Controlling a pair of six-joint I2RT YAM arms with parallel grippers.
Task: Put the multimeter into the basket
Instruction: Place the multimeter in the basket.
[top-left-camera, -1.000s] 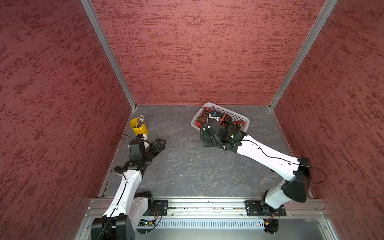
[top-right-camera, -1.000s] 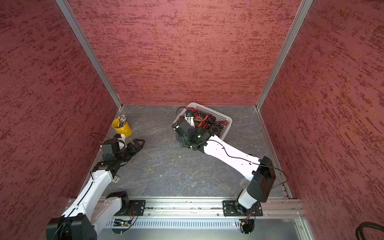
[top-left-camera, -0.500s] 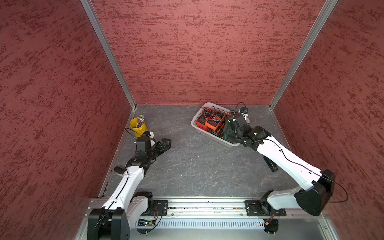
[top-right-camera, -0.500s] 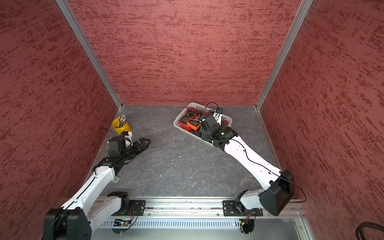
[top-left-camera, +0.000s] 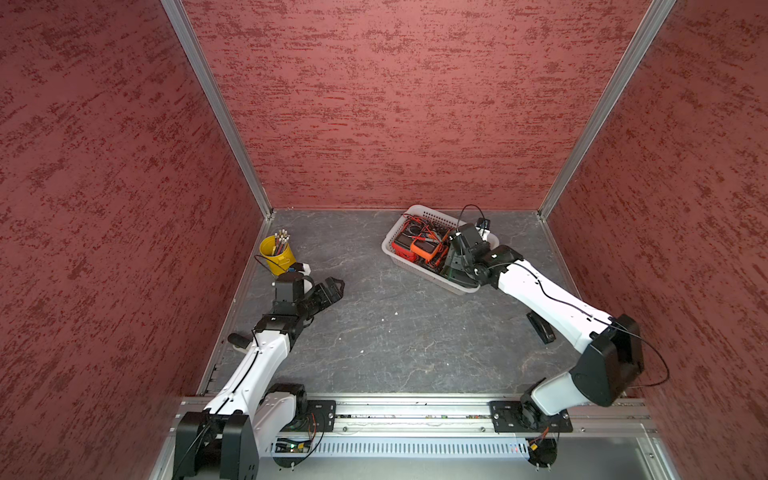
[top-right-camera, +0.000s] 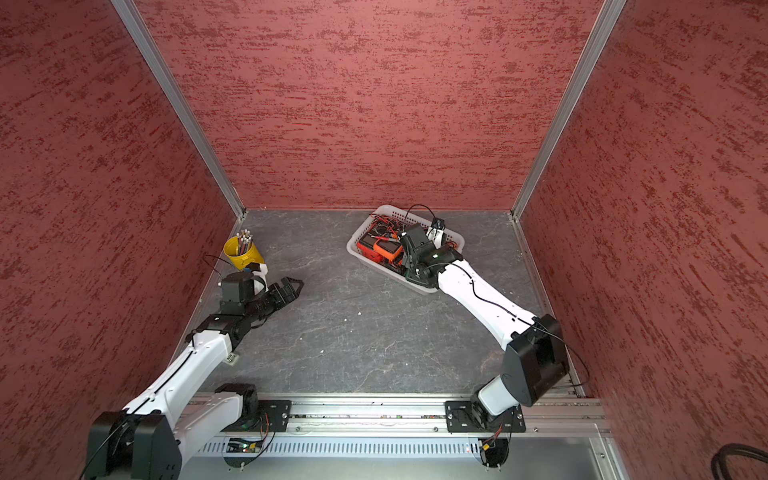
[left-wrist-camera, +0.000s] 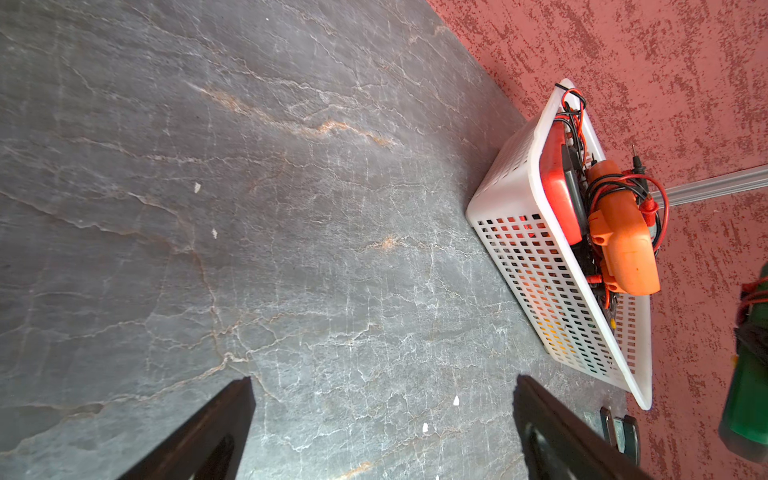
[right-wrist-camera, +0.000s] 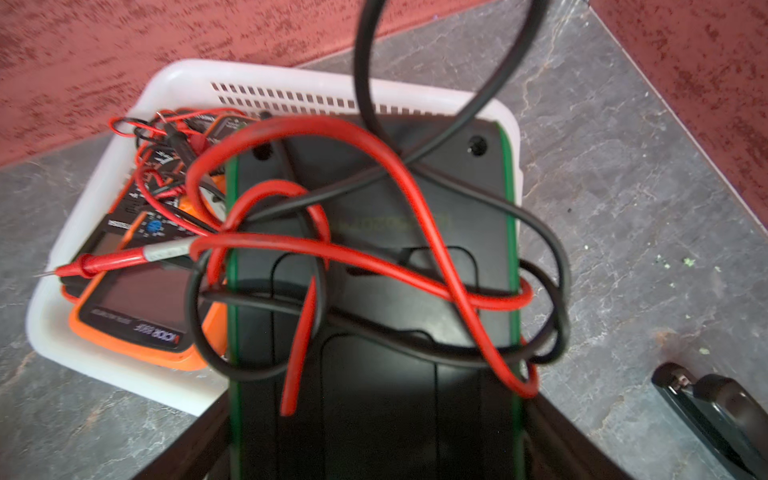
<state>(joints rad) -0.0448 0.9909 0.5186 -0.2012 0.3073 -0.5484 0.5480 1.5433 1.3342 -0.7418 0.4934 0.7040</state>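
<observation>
1. The grey stone-look table (top-left-camera: 395, 332) fills the floor of the red-walled cell, with both arms reaching in from the near rail.
2. The right arm (top-left-camera: 552, 299) stretches out to the basket. The right gripper (right-wrist-camera: 374, 449) is clamped on the green multimeter (right-wrist-camera: 374, 395), one finger on each long edge, with the black back of the case facing the wrist camera.
3. The left arm (top-left-camera: 257, 357) reaches out low over the table's left side. The left gripper (left-wrist-camera: 382, 380) has its jaws spread wide with nothing but bare table between them.
4. The basket (top-left-camera: 388, 249) sits at the back right, near the rear wall and angled to the table edges.
5. Here's the one to watch: the green multimeter is held over the basket's near-right end, partly above the rim. Whether it touches what lies inside, I cannot tell.
6. Already inside the basket are an orange multimeter (top-left-camera: 426, 249) and beside it a red multimeter (top-left-camera: 402, 245).
7. The yellow cup (top-left-camera: 275, 257), full of pencils (top-left-camera: 282, 239), stands at the far left, just behind the left wrist.
8. A small black object (top-left-camera: 540, 328) lies on the table beside the right forearm.
9. Red and black test leads (right-wrist-camera: 316, 253) loop in a tangle across the back of the held meter.
</observation>
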